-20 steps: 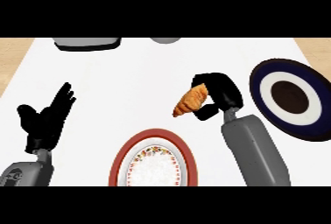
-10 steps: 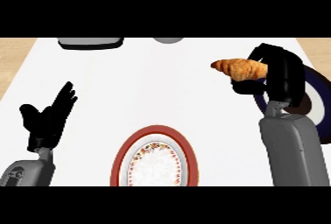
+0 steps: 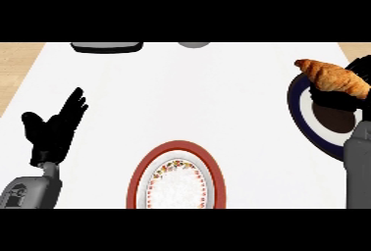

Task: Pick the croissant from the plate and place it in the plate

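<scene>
Croissant [image 3: 334, 78] over dark plate [image 3: 303, 115]; right hand [image 3: 340, 100] mostly hidden, apparently gripping.

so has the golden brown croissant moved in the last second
Yes: the golden brown croissant went right, away from the red-rimmed plate, and now sits over the dark blue plate.

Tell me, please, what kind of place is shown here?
Probably a kitchen counter set for serving food: a white counter top carries a red-rimmed plate and a dark blue plate, and the right robot hand holds a croissant.
</scene>
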Tool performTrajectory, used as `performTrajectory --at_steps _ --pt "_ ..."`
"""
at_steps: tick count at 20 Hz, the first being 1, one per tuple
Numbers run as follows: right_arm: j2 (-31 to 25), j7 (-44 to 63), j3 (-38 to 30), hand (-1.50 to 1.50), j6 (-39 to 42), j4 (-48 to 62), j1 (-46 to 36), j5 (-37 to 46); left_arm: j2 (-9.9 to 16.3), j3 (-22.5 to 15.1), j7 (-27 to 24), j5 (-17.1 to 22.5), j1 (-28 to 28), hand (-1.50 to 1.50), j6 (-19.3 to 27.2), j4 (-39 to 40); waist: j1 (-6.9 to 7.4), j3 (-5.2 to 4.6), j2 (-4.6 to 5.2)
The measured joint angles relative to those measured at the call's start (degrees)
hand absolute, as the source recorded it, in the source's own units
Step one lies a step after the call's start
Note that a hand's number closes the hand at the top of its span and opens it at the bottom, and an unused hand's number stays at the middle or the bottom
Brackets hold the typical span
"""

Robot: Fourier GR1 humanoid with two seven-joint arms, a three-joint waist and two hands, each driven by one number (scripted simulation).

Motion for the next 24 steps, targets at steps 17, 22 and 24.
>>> performTrajectory --at_steps 17,22,24 --pt "-15.7 -20.4 -12.9 -1.50 2.5 36.6 -1.1 -14.6 -0.7 1.1 -0.3 -0.5 0.1 0.00 -2.4 -0.3 1.01 0.07 0.35" --pt "-19.3 -30.0 -14.1 -1.50 5.7 47.3 -3.2 -18.2 -1.5 1.0 0.7 -1.4 -0.3 0.00 -1.7 -0.6 1.04 0.08 0.35" --pt "-19.5 -34.5 -14.7 -1.50 3.8 49.6 -3.7 -19.2 -1.9 0.9 0.3 -1.7 0.4 0.00 -1.6 -1.1 1.08 0.07 0.33"
